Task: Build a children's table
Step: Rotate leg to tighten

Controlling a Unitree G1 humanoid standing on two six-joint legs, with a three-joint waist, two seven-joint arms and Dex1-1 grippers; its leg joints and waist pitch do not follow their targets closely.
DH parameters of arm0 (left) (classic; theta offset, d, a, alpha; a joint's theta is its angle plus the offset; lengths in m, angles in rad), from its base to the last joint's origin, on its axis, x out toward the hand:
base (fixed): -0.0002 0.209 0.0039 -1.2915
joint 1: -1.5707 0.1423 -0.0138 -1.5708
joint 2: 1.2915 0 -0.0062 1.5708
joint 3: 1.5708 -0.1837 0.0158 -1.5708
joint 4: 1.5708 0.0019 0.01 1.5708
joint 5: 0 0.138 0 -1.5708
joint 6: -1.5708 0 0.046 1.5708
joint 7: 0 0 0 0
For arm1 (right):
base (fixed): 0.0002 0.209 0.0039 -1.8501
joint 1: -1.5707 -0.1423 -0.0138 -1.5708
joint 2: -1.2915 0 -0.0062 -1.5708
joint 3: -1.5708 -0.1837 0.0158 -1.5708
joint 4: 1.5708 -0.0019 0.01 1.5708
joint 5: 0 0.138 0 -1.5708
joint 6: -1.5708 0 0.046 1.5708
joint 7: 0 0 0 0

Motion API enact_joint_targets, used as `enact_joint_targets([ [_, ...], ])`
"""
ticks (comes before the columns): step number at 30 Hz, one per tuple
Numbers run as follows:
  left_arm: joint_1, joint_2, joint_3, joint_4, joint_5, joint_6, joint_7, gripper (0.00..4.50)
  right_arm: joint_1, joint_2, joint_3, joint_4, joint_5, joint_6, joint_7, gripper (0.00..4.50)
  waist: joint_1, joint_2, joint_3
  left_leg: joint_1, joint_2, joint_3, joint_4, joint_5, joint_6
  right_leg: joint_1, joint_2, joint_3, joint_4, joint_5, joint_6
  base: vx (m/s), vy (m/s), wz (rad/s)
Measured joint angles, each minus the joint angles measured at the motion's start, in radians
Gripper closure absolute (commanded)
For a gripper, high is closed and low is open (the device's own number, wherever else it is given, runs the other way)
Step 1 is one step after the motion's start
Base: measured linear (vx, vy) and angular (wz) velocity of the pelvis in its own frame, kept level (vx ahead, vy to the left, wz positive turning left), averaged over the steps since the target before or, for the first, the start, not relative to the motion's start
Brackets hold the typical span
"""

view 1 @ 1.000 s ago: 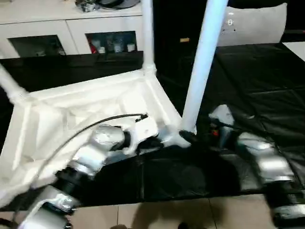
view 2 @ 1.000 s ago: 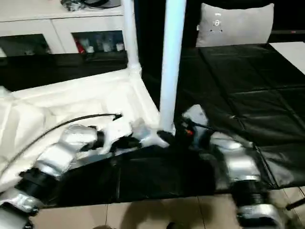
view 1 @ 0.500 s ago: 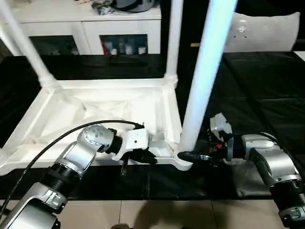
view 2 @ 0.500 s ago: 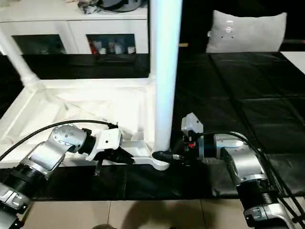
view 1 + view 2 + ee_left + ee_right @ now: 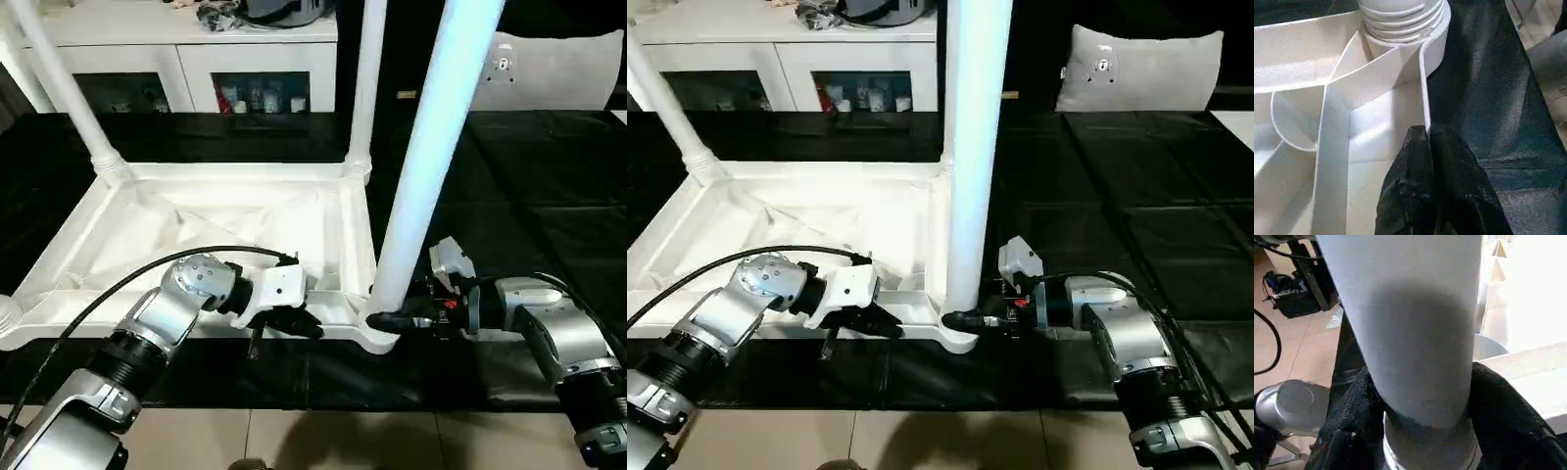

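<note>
Left eye view: the children's table [image 5: 225,220] lies upside down on black mats, legs pointing straight up. The near leg [image 5: 421,166] stands upright in its corner socket. The right gripper [image 5: 397,319] has its fingers around the leg's base, one on each side. The left gripper [image 5: 1431,147], fingers pressed together, pinches the rim wall. Hollow plastic looks light, stiff and slippery; low near the socket seems the best hold.

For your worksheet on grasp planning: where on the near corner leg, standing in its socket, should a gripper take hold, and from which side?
Probably low on the leg, just above its socket, coming in level from the open mat side, where the right gripper already straddles it. The leg is a round upright tube, so fingers either side fit; the tabletop blocks the other side.
</note>
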Motion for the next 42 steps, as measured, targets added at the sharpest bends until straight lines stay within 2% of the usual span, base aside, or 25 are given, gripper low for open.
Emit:
enact_joint_targets([
  [5, 0.027, -0.002, 0.023, -0.033, -0.023, 0.062, 0.003, 4.50, 0.028, 0.013, -0.006, -0.057, -0.001, 0.036, -0.042, 2.43, -0.004, 0.000, -0.001, 0.000, 0.000, 0.001, 0.000, 0.000, 0.000, 0.000, 0.000, 0.001, 0.000, -0.001, 0.000, 0.000, 0.000, 0.00],
  [8, 0.038, -0.007, 0.044, -0.061, -0.021, 0.142, 0.053, 4.50, 0.029, 0.059, -0.014, -0.071, -0.021, 0.065, -0.148, 2.45, -0.018, -0.001, -0.002, 0.003, 0.000, 0.001, 0.000, -0.001, -0.004, 0.000, 0.000, 0.002, 0.001, -0.001, 0.000, 0.000, 0.000, 0.00],
  [12, 0.049, -0.062, 0.094, -0.088, 0.008, 0.292, 0.204, 4.50, 0.010, 0.178, -0.061, -0.044, -0.073, 0.103, -0.406, 2.48, -0.057, -0.002, -0.001, 0.010, 0.000, 0.003, 0.002, 0.001, -0.009, 0.005, 0.000, 0.000, -0.001, -0.001, 0.000, 0.000, 0.000, 0.00],
  [13, 0.051, -0.085, 0.104, -0.099, 0.014, 0.331, 0.246, 4.50, -0.003, 0.202, -0.070, -0.036, -0.091, 0.116, -0.473, 2.48, -0.075, -0.002, -0.001, 0.009, 0.001, 0.001, 0.002, 0.001, -0.009, 0.007, 0.000, -0.005, -0.006, -0.001, 0.001, 0.000, 0.000, 0.00],
  [16, 0.059, -0.156, 0.127, -0.118, 0.017, 0.419, 0.364, 4.50, -0.029, 0.264, -0.098, -0.004, -0.123, 0.131, -0.641, 2.48, -0.116, 0.000, 0.000, 0.012, 0.006, -0.002, 0.001, 0.001, -0.008, 0.018, 0.001, -0.016, -0.025, 0.000, 0.002, 0.000, 0.000, 0.00],
  [18, 0.060, -0.209, 0.150, -0.119, 0.025, 0.461, 0.459, 4.50, -0.061, 0.331, -0.128, 0.038, -0.140, 0.132, -0.776, 2.48, -0.142, 0.000, 0.000, 0.014, 0.007, -0.003, 0.000, 0.001, -0.008, 0.021, 0.001, -0.022, -0.034, 0.000, 0.002, 0.000, 0.000, 0.00],
  [20, 0.059, -0.245, 0.160, -0.119, 0.034, 0.482, 0.523, 4.50, -0.080, 0.374, -0.147, 0.065, -0.147, 0.121, -0.873, 2.48, -0.154, 0.000, 0.000, 0.012, 0.007, -0.004, 0.000, 0.001, -0.008, 0.021, 0.000, -0.024, -0.035, 0.000, 0.002, 0.000, 0.000, 0.00],
  [21, 0.058, -0.254, 0.160, -0.121, 0.036, 0.488, 0.538, 4.50, -0.082, 0.379, -0.150, 0.069, -0.149, 0.116, -0.895, 2.48, -0.155, 0.000, 0.000, 0.011, 0.007, -0.005, 0.000, 0.000, -0.007, 0.021, 0.000, -0.024, -0.036, 0.000, 0.002, 0.000, 0.000, 0.00],
  [22, 0.058, -0.264, 0.160, -0.126, 0.039, 0.496, 0.557, 4.50, -0.082, 0.389, -0.150, 0.078, -0.164, 0.090, -0.915, 1.94, -0.155, 0.000, 0.000, 0.010, 0.006, -0.005, 0.000, 0.000, -0.007, 0.021, 0.000, -0.024, -0.035, 0.000, 0.002, 0.000, 0.000, 0.00],
  [23, 0.058, -0.268, 0.160, -0.132, 0.045, 0.503, 0.565, 4.50, -0.082, 0.398, -0.151, 0.084, -0.172, 0.071, -0.927, 1.81, -0.154, 0.000, 0.000, 0.006, 0.006, -0.005, -0.002, 0.000, -0.007, 0.020, 0.000, -0.024, -0.035, 0.001, 0.002, 0.000, 0.000, 0.00],
  [26, 0.059, -0.268, 0.149, -0.149, 0.052, 0.508, 0.562, 4.50, -0.082, 0.408, -0.156, 0.101, -0.172, 0.051, -0.944, 1.70, -0.145, 0.000, 0.000, 0.003, 0.005, -0.007, -0.004, -0.001, -0.007, 0.018, 0.000, -0.024, -0.031, 0.004, 0.001, 0.000, 0.000, 0.00],
  [29, 0.059, -0.262, 0.140, -0.163, 0.050, 0.504, 0.550, 4.50, -0.081, 0.394, -0.157, 0.101, -0.172, 0.042, -0.930, 1.36, -0.128, 0.002, -0.001, -0.001, 0.005, -0.008, -0.006, -0.002, -0.008, 0.012, 0.001, -0.021, -0.028, 0.011, 0.000, 0.000, 0.000, 0.00],
  [32, 0.058, -0.246, 0.135, -0.164, 0.046, 0.476, 0.529, 4.50, -0.073, 0.364, -0.155, 0.099, -0.167, 0.017, -0.869, 1.14, -0.116, 0.002, -0.001, -0.008, 0.004, -0.005, -0.005, 0.001, -0.004, -0.001, 0.001, -0.014, -0.016, 0.010, -0.005, 0.000, 0.000, 0.00],
  [33, 0.058, -0.236, 0.130, -0.163, 0.043, 0.459, 0.515, 4.50, -0.063, 0.346, -0.153, 0.095, -0.161, 0.001, -0.836, 0.93, -0.111, 0.002, -0.001, -0.009, 0.004, -0.004, -0.004, 0.001, -0.004, -0.004, 0.001, -0.012, -0.013, 0.009, -0.006, 0.000, 0.000, 0.00],
  [36, 0.058, -0.212, 0.123, -0.155, 0.034, 0.431, 0.484, 4.50, -0.036, 0.309, -0.149, 0.081, -0.143, -0.015, -0.764, 0.87, -0.097, 0.003, 0.000, -0.008, 0.005, -0.002, -0.004, 0.001, -0.004, -0.005, 0.002, -0.011, -0.012, 0.007, -0.005, 0.000, 0.000, 0.00],
  [38, 0.058, -0.188, 0.121, -0.143, 0.034, 0.398, 0.452, 4.50, -0.030, 0.278, -0.132, 0.070, -0.131, -0.018, -0.697, 0.58, -0.091, 0.003, 0.000, -0.007, 0.005, -0.001, -0.004, 0.001, -0.004, -0.005, 0.002, -0.009, -0.012, 0.007, -0.004, 0.000, 0.000, 0.00],
  [42, 0.056, -0.114, 0.107, -0.121, 0.023, 0.317, 0.349, 4.50, -0.005, 0.174, -0.106, 0.030, -0.108, -0.019, -0.527, 0.38, -0.079, 0.002, 0.000, -0.004, 0.004, 0.001, -0.002, 0.001, -0.004, -0.003, 0.002, -0.005, -0.012, 0.008, -0.003, 0.000, 0.000, 0.00],
])
